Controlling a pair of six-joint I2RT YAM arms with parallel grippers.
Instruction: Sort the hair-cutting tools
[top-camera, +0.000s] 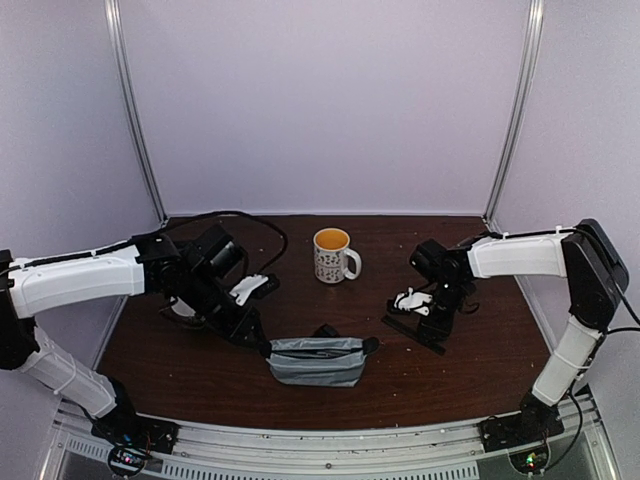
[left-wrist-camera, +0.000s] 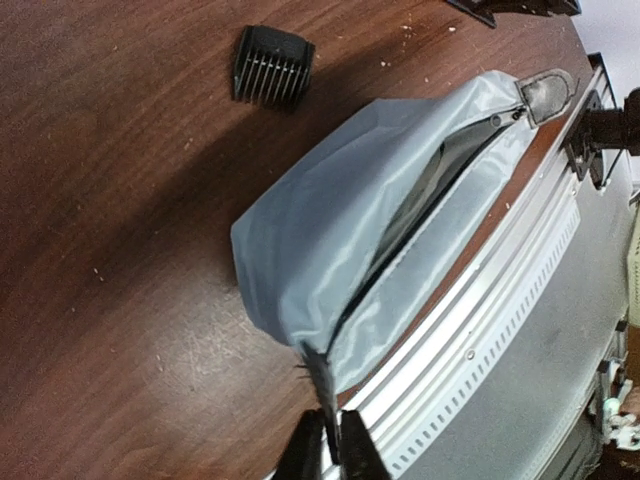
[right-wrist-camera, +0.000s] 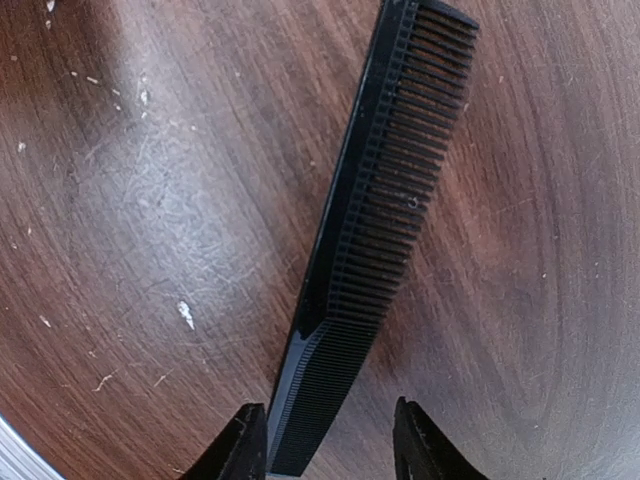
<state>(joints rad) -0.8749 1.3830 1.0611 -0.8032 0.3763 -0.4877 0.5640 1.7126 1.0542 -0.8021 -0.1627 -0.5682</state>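
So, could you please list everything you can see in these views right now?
mug: one, cream with a small pattern and yellow inside, upright at the back centre of the table.
grey pouch: one, grey, front centre, zip open.
small black toothed block: one, black, on the table just behind the pouch.
comb: at least one, black, flat on the table at the right.
table: one, dark brown wood.
left gripper: one, black fingers pinched on the pouch's end nearest the left arm.
right gripper: one, open, with a finger on either side of the comb's end.
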